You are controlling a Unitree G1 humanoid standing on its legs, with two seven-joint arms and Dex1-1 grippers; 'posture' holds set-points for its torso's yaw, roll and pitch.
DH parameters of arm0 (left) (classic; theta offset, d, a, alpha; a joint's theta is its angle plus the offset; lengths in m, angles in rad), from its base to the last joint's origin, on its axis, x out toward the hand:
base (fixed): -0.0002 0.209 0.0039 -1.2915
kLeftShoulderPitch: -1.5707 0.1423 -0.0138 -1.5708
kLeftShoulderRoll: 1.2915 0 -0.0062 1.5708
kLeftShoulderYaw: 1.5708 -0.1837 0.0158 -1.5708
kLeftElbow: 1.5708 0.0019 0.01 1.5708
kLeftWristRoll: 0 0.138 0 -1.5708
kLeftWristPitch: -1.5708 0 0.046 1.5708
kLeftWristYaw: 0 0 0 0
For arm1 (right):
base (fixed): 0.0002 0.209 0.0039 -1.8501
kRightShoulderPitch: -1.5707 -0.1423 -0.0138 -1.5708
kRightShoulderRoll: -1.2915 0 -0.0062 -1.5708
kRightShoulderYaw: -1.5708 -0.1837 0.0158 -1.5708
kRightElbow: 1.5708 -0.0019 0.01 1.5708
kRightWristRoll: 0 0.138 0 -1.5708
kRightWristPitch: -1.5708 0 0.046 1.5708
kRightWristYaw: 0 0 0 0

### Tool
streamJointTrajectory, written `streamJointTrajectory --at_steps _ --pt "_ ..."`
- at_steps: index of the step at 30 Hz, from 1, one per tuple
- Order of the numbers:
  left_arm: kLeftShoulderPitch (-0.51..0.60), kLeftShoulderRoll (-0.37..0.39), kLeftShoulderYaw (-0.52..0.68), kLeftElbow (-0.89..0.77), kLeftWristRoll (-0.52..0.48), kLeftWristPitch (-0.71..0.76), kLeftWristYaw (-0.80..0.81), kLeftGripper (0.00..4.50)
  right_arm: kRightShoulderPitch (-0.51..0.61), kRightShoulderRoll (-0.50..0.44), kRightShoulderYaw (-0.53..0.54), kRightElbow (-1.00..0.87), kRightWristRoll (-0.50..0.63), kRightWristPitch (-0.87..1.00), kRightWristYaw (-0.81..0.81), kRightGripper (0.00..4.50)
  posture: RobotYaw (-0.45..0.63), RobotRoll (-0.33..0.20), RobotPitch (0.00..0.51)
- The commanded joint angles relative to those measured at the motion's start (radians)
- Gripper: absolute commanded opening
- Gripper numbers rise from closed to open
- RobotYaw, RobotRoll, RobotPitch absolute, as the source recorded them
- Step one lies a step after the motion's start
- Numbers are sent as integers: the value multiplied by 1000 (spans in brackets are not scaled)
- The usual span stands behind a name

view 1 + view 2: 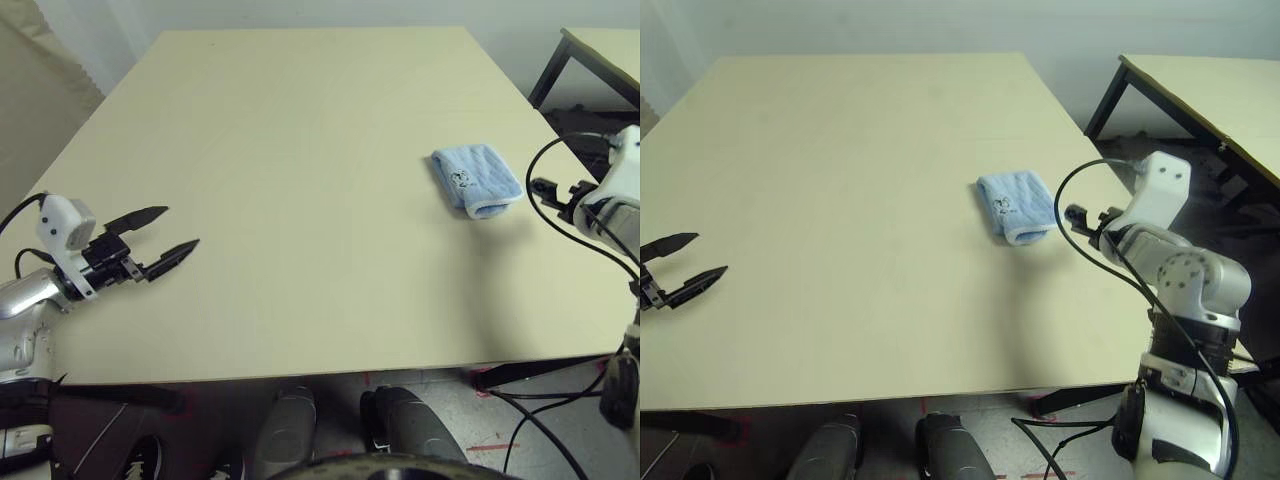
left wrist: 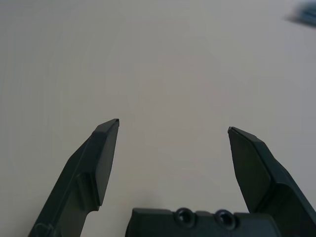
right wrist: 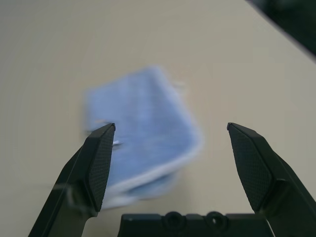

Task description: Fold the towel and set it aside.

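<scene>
The towel (image 1: 476,178) is a small light-blue cloth with white edging. It lies folded into a compact bundle on the right side of the table (image 1: 300,130), a short way in from the right edge. My right gripper (image 3: 171,125) is open, with nothing between its fingers. It hovers just short of the towel (image 3: 143,133), by the table's right edge, without touching it. Far from the towel, low over the table's front left, my left gripper (image 1: 181,226) is also open and holds nothing.
A second light-topped table (image 1: 1200,85) with dark legs stands beyond the right edge. Black cables (image 1: 1080,230) loop around my right arm. The floor shows past the table's front edge.
</scene>
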Motion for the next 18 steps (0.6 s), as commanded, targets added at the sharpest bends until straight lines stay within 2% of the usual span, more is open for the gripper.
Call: streamJointTrajectory --at_steps 1,3,7,12,14,18 --pt "14 -69 30 -75 11 110 202 4500 95 66 9 -35 -45 -160 108 4452 118 0 80" --pt "14 -118 48 -99 12 154 313 4500 151 109 11 -29 -83 -275 161 4452 114 0 79" --pt "18 -179 66 -124 19 180 429 4500 256 126 58 24 -216 -554 330 4452 108 0 75" --pt "81 -208 34 -192 57 127 424 4500 356 119 61 153 -345 -824 437 4452 104 0 58" --pt "119 -214 15 -208 82 96 407 4500 388 129 59 181 -359 -909 476 4452 98 0 50" --pt "145 -255 32 -229 67 90 434 4500 425 144 72 229 -386 -1016 518 4452 97 0 39"
